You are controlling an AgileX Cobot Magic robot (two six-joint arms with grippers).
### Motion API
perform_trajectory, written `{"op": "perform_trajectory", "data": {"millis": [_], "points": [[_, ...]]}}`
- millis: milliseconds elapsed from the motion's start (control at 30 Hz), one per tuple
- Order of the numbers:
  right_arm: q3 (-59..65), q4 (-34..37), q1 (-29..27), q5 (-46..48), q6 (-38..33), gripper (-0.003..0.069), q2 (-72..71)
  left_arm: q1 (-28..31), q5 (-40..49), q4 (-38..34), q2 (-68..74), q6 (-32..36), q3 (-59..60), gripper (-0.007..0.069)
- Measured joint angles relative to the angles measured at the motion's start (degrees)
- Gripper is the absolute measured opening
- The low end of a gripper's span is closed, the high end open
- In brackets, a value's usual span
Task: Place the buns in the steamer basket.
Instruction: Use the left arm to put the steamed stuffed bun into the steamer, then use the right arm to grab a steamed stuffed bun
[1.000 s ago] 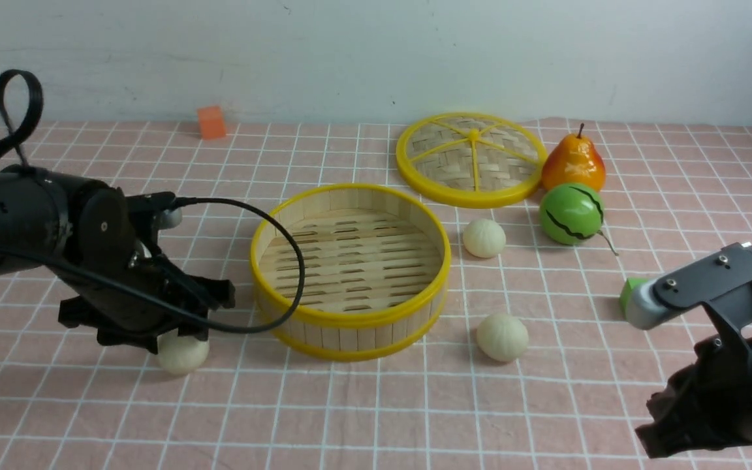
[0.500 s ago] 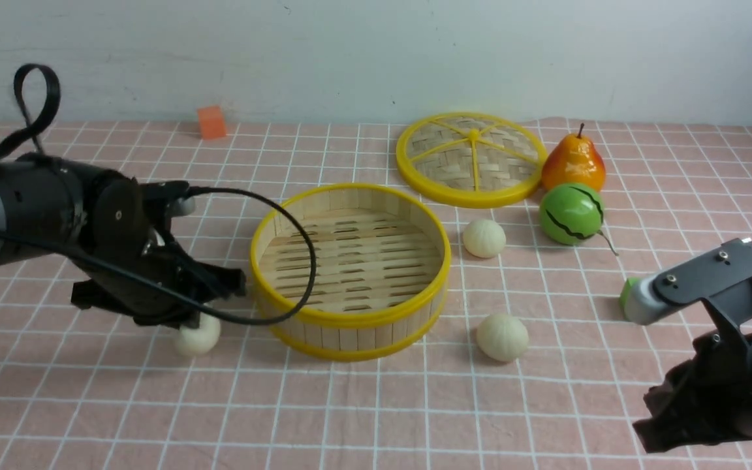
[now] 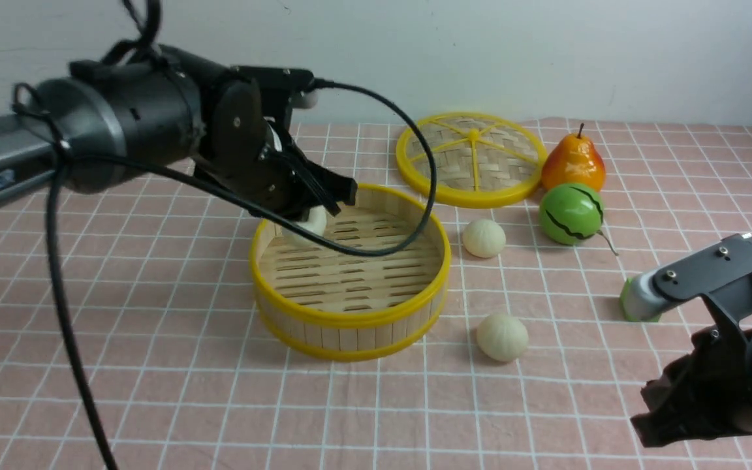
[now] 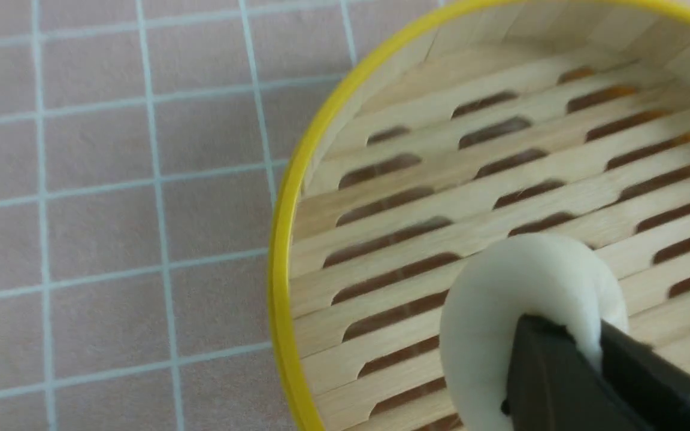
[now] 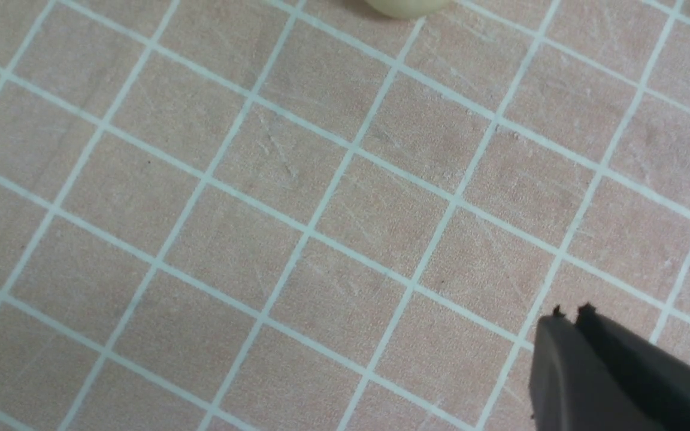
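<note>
My left gripper (image 3: 314, 212) is shut on a cream-white bun (image 3: 306, 227) and holds it over the far left inside of the steamer basket (image 3: 350, 320). In the left wrist view the bun (image 4: 518, 287) is squeezed between the black fingers (image 4: 554, 383) above the slatted floor (image 4: 501, 173). Two more buns lie on the cloth: one (image 3: 484, 237) right of the basket, one (image 3: 502, 337) nearer, at its front right. My right gripper (image 5: 569, 314) is shut and empty, low at the near right (image 3: 689, 418).
The woven yellow-spoked lid (image 3: 472, 158) lies behind the basket. An orange pear (image 3: 573, 163) and a green striped melon toy (image 3: 571, 213) stand to the right. A green block (image 3: 630, 299) sits by my right arm. An edge of a bun (image 5: 408, 6) shows in the right wrist view.
My left gripper has lifted the bun from the cloth left of the basket and carried it up and right, over the basket's rim. The right arm has barely moved.
</note>
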Motion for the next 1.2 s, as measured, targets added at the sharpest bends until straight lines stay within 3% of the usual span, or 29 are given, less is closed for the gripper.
{"op": "perform_trajectory", "data": {"millis": [133, 367, 467, 600, 733, 800, 900, 1033, 1167, 1200], "points": [[0.0, 0.1, 0.0, 0.0, 0.0, 0.0032, 0.0, 0.0, 0.1, -0.1, 5.0, 0.0, 0.0, 0.0081], [-2.1, 0.7, 0.0, 1.3, 2.3, 0.0059, 0.0, 0.0, 3.5, -1.3, 3.3, -1.2, -3.4, 0.05], [-5.3, 1.3, 0.0, 2.5, 3.1, 0.01, 0.8, 0.0, 7.9, -1.4, -0.3, -2.5, -6.8, 0.0575], [-11.7, 3.0, 0.3, 6.1, 3.2, 0.0198, 5.4, 0.0, 14.0, -1.3, -8.0, -2.6, -9.9, 0.0564], [-21.2, 3.3, 3.8, 10.9, 3.2, 0.0385, 15.3, 0.0, 20.9, -0.2, -22.6, -2.6, -7.9, 0.0433], [-25.0, 1.7, 5.5, 10.6, 3.2, 0.0437, 20.3, 0.0, 21.4, 0.1, -28.8, -2.7, -3.6, 0.0368], [-28.9, -0.3, 6.2, 10.4, 3.9, 0.0461, 25.3, 0.0, 21.3, 0.8, -34.1, -2.8, 1.6, 0.0309], [-37.1, -4.8, 6.2, 10.5, 5.6, 0.0468, 35.1, 0.0, 18.2, 7.0, -46.5, -4.2, 18.2, 0.0205], [-40.8, -5.4, 6.2, 11.1, 5.9, 0.0468, 40.0, 0.1, 16.7, 15.4, -53.3, -10.0, 28.0, 0.0169], [-41.8, -5.9, 6.2, 11.6, 5.9, 0.0461, 42.0, 0.1, 17.1, 20.1, -57.0, -14.4, 31.8, 0.0163]]}}
